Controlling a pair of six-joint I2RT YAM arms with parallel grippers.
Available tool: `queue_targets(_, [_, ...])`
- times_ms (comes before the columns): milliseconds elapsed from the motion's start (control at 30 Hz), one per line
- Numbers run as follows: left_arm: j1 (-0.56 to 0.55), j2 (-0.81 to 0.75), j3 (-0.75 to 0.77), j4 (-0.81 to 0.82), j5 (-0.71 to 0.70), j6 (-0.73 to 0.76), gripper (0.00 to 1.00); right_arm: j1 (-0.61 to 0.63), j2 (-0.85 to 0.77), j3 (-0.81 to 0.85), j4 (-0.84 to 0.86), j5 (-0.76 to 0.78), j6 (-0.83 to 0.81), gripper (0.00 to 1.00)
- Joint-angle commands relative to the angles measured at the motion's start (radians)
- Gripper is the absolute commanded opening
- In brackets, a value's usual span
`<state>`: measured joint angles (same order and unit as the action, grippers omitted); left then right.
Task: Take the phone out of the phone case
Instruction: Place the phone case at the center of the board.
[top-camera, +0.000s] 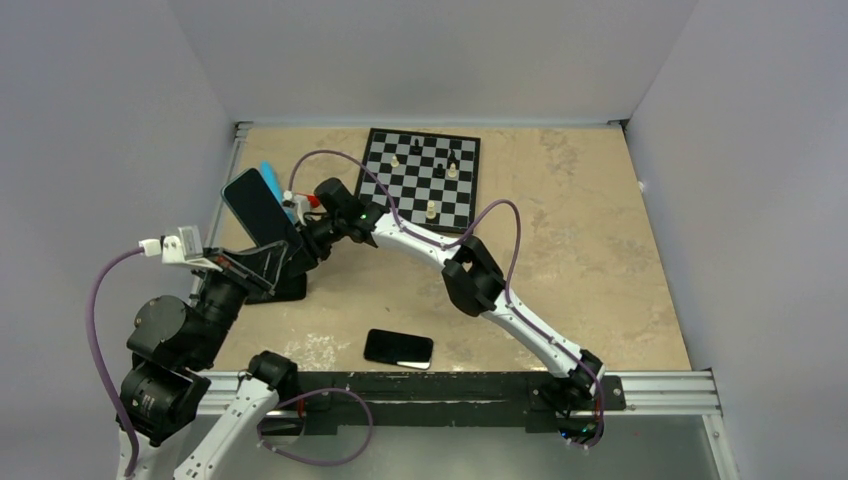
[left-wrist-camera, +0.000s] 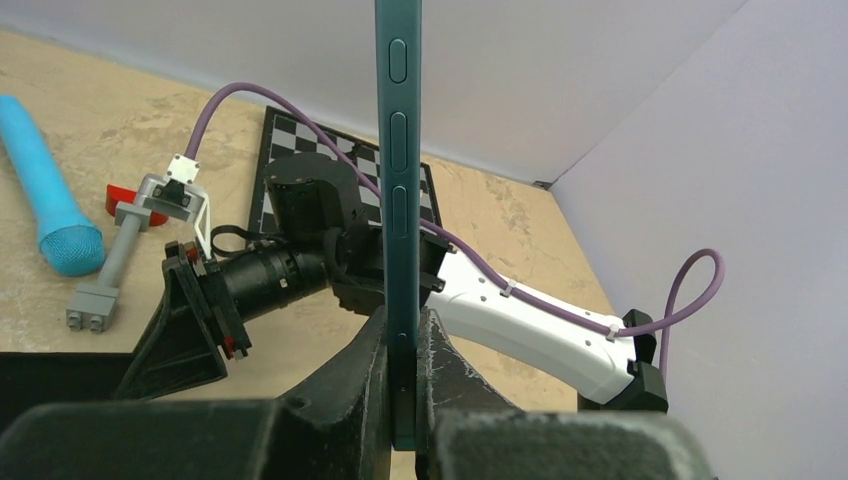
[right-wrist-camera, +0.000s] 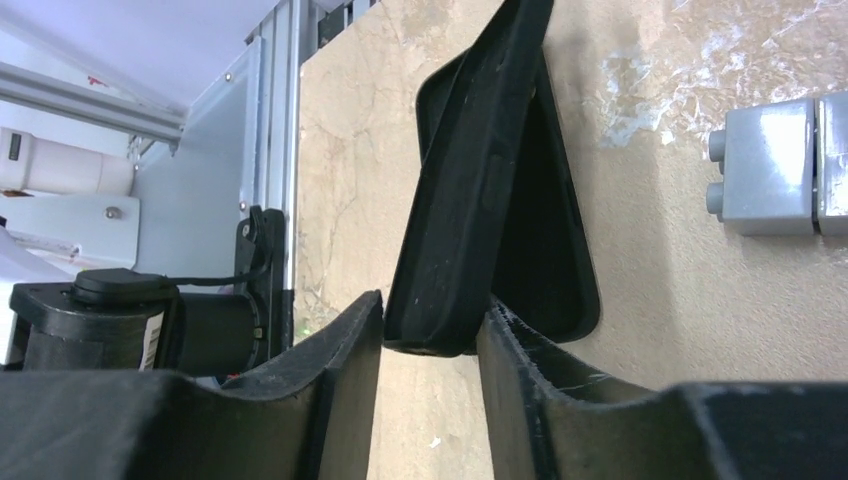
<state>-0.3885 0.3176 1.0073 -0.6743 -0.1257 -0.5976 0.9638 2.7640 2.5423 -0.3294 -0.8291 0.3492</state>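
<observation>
My left gripper (top-camera: 272, 262) is shut on the lower end of a dark teal phone (top-camera: 258, 208) and holds it up at the table's left side. In the left wrist view the phone (left-wrist-camera: 398, 180) stands edge-on between my fingertips (left-wrist-camera: 403, 345), side buttons showing, with no case on it. My right gripper (top-camera: 306, 244) reaches in from the right, well below the phone. In the right wrist view its fingers (right-wrist-camera: 430, 320) press both sides of the empty black phone case (right-wrist-camera: 465, 200), which hangs tilted towards the table. The case shows dark below both grippers (top-camera: 290, 287).
A black phone-like slab (top-camera: 398, 348) lies flat near the front edge. A chessboard (top-camera: 420, 178) with a few pieces sits at the back. A blue cylinder (left-wrist-camera: 45, 195), a grey brick bar (left-wrist-camera: 105, 275) and a red piece (left-wrist-camera: 125, 198) lie at the left.
</observation>
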Motion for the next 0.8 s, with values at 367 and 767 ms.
queue_targets(367, [0.002, 0.014, 0.007, 0.094, 0.024, 0.009, 0.0, 0.006, -0.038, 0.017, -0.006, 0.069, -0.013, 0.72])
queue_targets(767, [0.002, 0.017, -0.017, 0.101, 0.027, -0.007, 0.0, 0.004, -0.151, -0.015, -0.108, 0.219, -0.056, 0.85])
